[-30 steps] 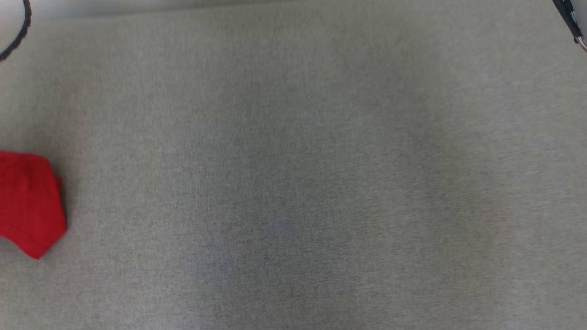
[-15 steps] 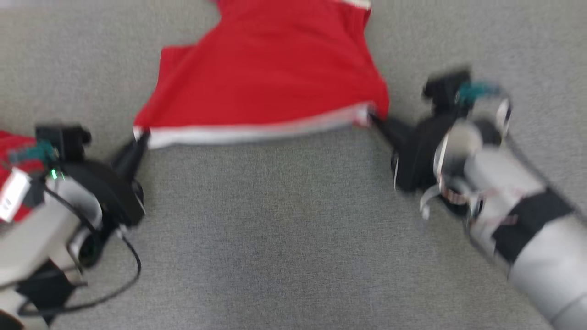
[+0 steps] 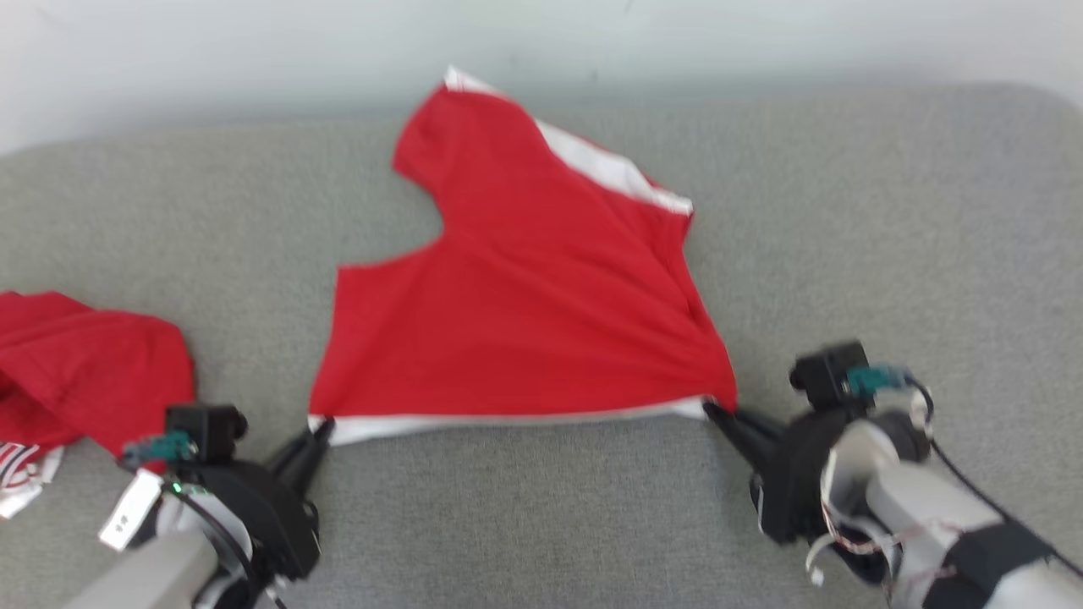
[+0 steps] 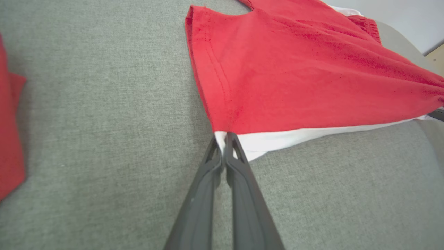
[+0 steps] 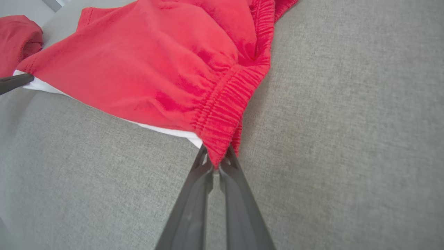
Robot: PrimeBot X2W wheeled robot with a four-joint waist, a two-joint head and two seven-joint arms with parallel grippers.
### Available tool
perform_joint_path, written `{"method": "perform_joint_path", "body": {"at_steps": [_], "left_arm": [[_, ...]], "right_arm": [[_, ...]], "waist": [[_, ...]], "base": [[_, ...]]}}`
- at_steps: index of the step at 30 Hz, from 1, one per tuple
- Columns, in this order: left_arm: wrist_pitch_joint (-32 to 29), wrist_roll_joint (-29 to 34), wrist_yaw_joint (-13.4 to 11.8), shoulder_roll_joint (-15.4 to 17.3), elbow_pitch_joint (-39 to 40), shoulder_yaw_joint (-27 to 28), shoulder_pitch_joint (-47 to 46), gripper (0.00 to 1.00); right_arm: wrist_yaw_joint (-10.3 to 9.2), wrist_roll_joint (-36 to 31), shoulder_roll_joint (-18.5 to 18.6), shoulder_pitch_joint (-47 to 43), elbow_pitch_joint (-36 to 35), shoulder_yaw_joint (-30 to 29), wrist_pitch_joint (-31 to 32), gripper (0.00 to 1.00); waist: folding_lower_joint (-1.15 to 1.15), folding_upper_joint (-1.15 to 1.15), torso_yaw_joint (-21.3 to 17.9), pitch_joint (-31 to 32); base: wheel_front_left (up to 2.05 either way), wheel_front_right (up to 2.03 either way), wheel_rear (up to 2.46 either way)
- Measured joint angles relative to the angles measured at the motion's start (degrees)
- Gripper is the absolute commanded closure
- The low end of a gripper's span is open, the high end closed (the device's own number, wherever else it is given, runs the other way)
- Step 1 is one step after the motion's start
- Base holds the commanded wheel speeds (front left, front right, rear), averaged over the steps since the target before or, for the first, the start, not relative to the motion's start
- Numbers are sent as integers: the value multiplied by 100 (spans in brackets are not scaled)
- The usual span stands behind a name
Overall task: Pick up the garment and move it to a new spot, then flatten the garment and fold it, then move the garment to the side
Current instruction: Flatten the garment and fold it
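The red garment (image 3: 525,321) is lying spread out in the middle of the grey surface (image 3: 541,524), reaching up toward 12 o'clock. Its near edge, with a white strip (image 3: 508,420) along it, is being pulled straight between the two claws.

The left claw (image 3: 317,433) is pinching the garment's corner at 7 o'clock. In the left wrist view the claw (image 4: 224,139) is squeezed nearly all the way closed, with only thin white cloth between its tips. The right claw (image 3: 715,412) is pinching the corner at 5 o'clock. In the right wrist view that claw (image 5: 215,158) is closed just as tight, biting the end of a stretchy, bunched band (image 5: 225,107).

The garment (image 4: 295,80) is looking soft, thin and light. I am guessing it is going to flop and sag, not stay stiff. The cloth is wrinkling near the right corner, so it is stretching there. The band is looking thicker, so it is probably giving a firmer hold than the thin white edge, which could be slipping out more easily. Corners and hems are seeming like the best places to hold.

Another red cloth (image 3: 85,364) is lying bunched up at 9 o'clock, apart from the garment.

Everything here is lying right on the surface, not inside a box or basket.
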State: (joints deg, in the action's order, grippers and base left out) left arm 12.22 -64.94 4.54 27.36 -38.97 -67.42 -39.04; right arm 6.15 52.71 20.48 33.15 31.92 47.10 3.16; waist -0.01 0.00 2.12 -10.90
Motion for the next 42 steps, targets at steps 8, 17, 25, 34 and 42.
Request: {"method": "perform_joint_path", "body": {"at_steps": [8, 17, 25, 34, 42], "left_arm": [[44, -41, -54, 21, 298, -153, 675, 100], [77, -122, -463, 199, 694, -171, 1201, 100], [94, 33, -966, 226, 859, -114, 1118, 100], [-431, 155, -956, 446, 995, -142, 404, 100], [-1790, -207, -54, 580, 669, 334, -1818, 100]], "right_arm": [[41, 132, 279, -862, -120, 9, -236, 100], [-77, 175, 378, -1443, -548, 114, -259, 100], [-597, 89, 330, -1199, -751, 157, 83, 100], [-770, 36, 296, -219, -791, 359, 1228, 100], [-936, 227, -346, 2349, 65, 70, 2747, 100]], "waist": [[0, 0, 46, 645], [0, -1, 77, 1143], [2, -1, 57, 1022], [2, 0, 19, 679], [3, 1, -49, 125]], "base": [[0, 0, 0], [0, 0, 0], [0, 0, 0], [0, 0, 0], [0, 0, 0]]}}
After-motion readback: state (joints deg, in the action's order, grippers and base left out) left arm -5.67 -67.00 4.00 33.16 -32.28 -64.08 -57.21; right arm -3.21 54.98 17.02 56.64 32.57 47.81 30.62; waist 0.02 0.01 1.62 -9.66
